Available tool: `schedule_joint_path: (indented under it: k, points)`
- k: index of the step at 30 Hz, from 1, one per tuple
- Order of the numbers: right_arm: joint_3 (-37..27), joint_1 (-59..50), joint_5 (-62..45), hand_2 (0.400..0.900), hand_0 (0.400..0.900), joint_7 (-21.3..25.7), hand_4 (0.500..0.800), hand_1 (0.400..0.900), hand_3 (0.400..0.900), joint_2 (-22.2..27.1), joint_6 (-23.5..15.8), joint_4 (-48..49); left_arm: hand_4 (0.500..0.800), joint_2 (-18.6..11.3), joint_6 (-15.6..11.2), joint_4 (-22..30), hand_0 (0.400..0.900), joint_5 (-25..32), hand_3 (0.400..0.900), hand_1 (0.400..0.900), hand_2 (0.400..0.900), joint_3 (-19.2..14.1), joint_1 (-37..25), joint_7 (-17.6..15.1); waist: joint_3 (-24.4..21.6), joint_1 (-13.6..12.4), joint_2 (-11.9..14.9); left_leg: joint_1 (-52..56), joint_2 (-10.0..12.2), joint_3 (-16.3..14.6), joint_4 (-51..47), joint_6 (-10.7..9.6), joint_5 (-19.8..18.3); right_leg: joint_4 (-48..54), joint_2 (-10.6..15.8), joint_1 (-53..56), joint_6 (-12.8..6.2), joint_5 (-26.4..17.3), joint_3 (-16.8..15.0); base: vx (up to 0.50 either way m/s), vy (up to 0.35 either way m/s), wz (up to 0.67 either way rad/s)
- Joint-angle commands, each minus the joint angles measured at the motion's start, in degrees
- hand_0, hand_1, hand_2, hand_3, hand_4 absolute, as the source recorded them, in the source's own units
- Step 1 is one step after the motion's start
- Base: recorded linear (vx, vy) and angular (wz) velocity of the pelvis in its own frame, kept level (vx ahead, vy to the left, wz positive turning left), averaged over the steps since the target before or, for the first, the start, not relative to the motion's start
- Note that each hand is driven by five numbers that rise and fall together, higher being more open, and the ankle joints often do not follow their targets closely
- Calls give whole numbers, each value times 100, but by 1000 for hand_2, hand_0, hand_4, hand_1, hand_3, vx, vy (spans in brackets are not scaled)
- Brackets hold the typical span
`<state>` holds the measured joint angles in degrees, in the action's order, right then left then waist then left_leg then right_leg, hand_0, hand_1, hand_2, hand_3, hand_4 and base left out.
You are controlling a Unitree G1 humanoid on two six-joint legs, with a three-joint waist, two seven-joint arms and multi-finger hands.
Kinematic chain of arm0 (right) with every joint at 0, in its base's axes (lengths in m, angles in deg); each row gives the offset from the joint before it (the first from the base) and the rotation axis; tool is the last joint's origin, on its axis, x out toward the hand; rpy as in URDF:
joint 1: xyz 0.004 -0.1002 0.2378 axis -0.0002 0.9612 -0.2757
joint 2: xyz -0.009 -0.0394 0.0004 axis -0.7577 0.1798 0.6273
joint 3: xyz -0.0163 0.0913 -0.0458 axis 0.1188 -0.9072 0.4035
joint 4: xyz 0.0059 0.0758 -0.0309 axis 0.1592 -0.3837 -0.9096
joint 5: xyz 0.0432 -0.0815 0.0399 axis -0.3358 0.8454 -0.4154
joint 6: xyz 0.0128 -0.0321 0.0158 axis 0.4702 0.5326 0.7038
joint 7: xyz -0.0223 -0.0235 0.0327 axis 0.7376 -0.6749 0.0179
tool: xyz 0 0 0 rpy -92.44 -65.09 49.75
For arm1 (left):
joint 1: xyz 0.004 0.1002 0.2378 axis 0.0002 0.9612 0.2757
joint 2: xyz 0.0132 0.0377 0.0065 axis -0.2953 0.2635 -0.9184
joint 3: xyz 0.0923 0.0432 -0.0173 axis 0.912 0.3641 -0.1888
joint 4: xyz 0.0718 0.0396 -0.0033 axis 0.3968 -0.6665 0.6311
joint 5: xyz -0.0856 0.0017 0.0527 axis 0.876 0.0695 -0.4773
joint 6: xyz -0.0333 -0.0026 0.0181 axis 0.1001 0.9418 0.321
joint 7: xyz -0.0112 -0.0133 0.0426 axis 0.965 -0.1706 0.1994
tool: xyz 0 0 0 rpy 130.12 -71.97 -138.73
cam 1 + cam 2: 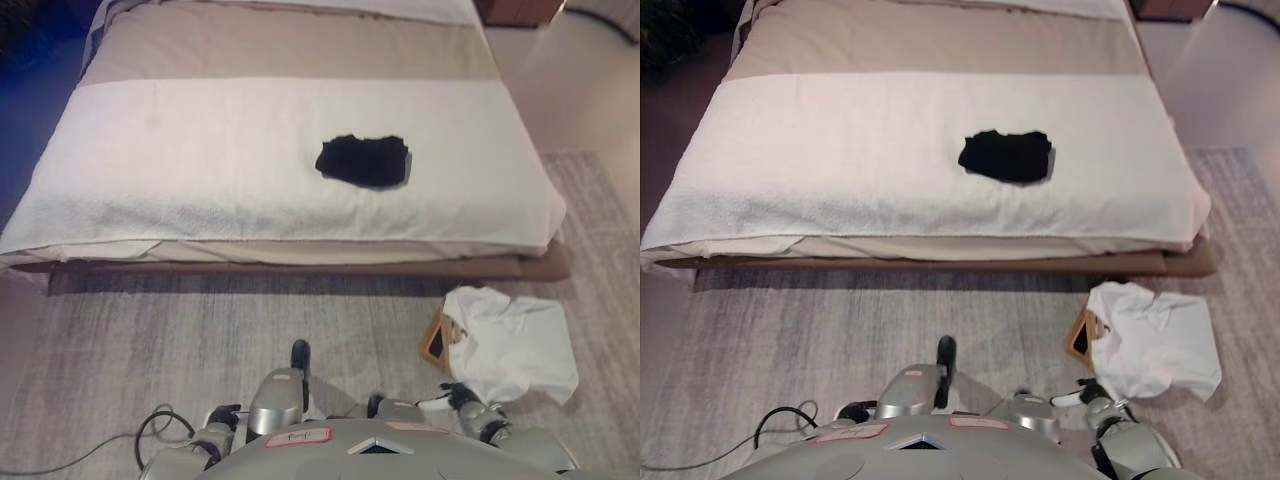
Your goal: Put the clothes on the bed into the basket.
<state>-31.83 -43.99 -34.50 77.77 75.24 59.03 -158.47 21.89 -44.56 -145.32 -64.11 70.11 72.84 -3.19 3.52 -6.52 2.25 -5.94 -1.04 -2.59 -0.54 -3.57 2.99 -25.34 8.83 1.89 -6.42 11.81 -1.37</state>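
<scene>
Black garment (363, 161) lies on bed (200, 160), not yet collected. White shirt (520, 345) drapes over basket (441, 338) on rug (150, 340), probably dropped in. Right hand (462, 400) near shirt, left hand (222, 418) low; fingers of right: spread, of left: cannot tell.

Black garment (1006, 156) flat on bed (840, 150); white garment (1160, 340) draped over basket (1081, 336) on rug (790, 330).
</scene>
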Motion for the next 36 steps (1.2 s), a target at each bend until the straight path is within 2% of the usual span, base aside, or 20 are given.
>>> schedule_joint_path:
  k: [1,2,3,4,5,6,7,8,10,13,15,19,20,23,25,26,29,31,33,36]
  points:
    - [-2,-230,-60,900,900,131,800,900,900,442,-57,301,800,-194,-35,15,900,94,900,900,900,10,-205,-107,131,58,-67,-595,-205,184,208,456,635,-379,-217,282,60,-1955,167,238,242,20]
    - [-9,-255,-113,900,900,152,800,900,900,448,-67,349,800,-228,-24,45,900,101,900,900,900,50,-250,-96,201,129,-171,-393,-160,261,87,488,586,-629,-395,-21,97,-1881,209,290,212,38]
    - [-27,-282,-168,900,900,173,800,900,900,440,-90,388,800,-243,-27,59,900,103,900,900,900,78,-287,-83,335,264,-222,-152,-191,394,-42,516,572,-892,-630,-412,159,-1613,180,333,148,53]
    - [-22,-287,-203,900,900,161,800,900,900,435,-92,376,800,-259,-29,49,900,79,900,900,900,107,-315,-78,425,399,-247,88,-241,554,-182,535,556,-714,-903,-752,218,-1391,157,373,88,66]
    - [-4,-271,-239,900,900,154,800,900,900,416,-94,365,800,-280,-31,30,900,75,900,900,900,108,-330,-70,479,484,-251,290,-264,636,-280,531,522,-375,-996,-916,245,-1220,271,485,18,69]
    - [3,-250,-281,900,900,151,800,900,900,413,-90,324,800,-272,-44,-13,900,25,900,900,900,130,-347,-48,474,566,-230,512,-302,725,-364,490,423,513,-1012,-1056,290,-1099,467,354,-17,52]
    - [7,-248,-282,900,900,151,800,900,900,412,-91,323,800,-273,-47,-15,900,24,900,900,900,128,-344,-47,518,607,-234,572,-302,766,-365,487,405,548,-1009,-969,294,-1085,507,371,-56,42]
    - [4,-241,-275,900,900,145,800,900,900,421,-82,306,800,-239,-57,-52,900,-7,900,900,900,131,-345,-35,476,630,-183,683,-384,802,-430,462,326,1316,-918,-1157,252,-1235,582,302,-59,31]
    - [-2,-246,-207,900,900,157,800,900,900,416,-50,295,800,-217,-68,-126,900,-28,900,900,900,83,-331,-26,489,739,-166,955,-378,894,-446,406,91,2072,-691,-1334,97,-1734,643,416,-89,31]
    - [-24,-278,-135,900,900,158,800,900,900,434,-6,288,800,-176,-68,-170,900,-47,900,900,900,10,-258,-9,524,764,-179,1289,-364,899,-446,366,-157,2297,-453,-1406,-39,-2079,853,346,-104,13]
    - [-32,-249,-103,900,900,155,800,900,900,434,-6,288,800,-141,-43,-222,900,-122,900,900,900,-28,-199,2,453,725,-143,1444,-360,879,-442,350,-338,2258,-384,-1244,-19,-2042,988,328,-164,4]
    - [8,-288,-72,900,900,138,800,900,900,466,-46,280,800,-116,-42,-260,900,-124,900,900,900,-77,-154,-6,230,709,-153,1669,-176,858,-238,253,-640,2137,-507,-990,138,-1837,1029,350,-220,0]
    - [1,-287,-92,900,900,143,800,900,900,476,-65,299,800,-98,-48,-227,900,-96,900,900,900,-81,-153,-14,221,704,-153,1598,-166,846,112,202,-623,2145,-553,-905,194,-1777,1026,252,-225,-1]
    - [37,-329,-125,900,900,132,800,900,900,559,-86,321,800,-82,-71,-89,900,-58,900,900,900,-9,-223,-20,371,610,-35,925,-266,779,1837,-7,-183,2309,-599,-494,343,-1643,921,184,-277,-8]
    - [44,-369,-141,900,900,135,800,900,900,655,-68,336,800,-111,-66,-29,900,-16,900,900,900,42,-276,-51,550,489,77,285,-378,716,2815,-46,104,2353,-556,-282,453,-1533,862,151,-266,-11]
    - [24,-399,-157,900,900,160,800,900,900,698,-58,340,800,-125,-60,-12,900,22,900,900,900,64,-305,-77,614,441,129,-85,-402,572,2885,-23,87,2391,-511,-184,484,-1499,858,221,-204,-20]
    - [68,-478,-185,900,900,190,800,900,900,740,-33,300,800,-120,-72,-12,900,136,900,900,900,44,-277,-112,602,209,52,-681,-394,422,1933,122,-20,2544,-640,112,445,-1336,720,316,-70,-47]
    - [97,-445,-179,900,900,205,800,900,900,739,-39,304,800,-117,-69,-44,900,163,900,900,900,7,-201,-137,579,77,-82,-608,-174,460,755,84,468,2585,-826,358,434,-1163,583,408,21,-54]
    - [126,-426,-173,900,900,235,800,900,900,740,-59,343,800,-94,-68,-70,900,152,900,900,900,7,-137,-160,552,-19,-173,-831,9,593,-47,24,757,2569,-962,568,451,-950,419,408,26,-47]
    - [154,-396,-182,900,900,269,800,900,900,698,-83,389,800,-70,-61,-127,900,185,900,900,900,-39,-82,-175,537,-83,-205,-986,159,634,-389,-146,951,2522,-1003,851,442,-717,252,364,31,-27]
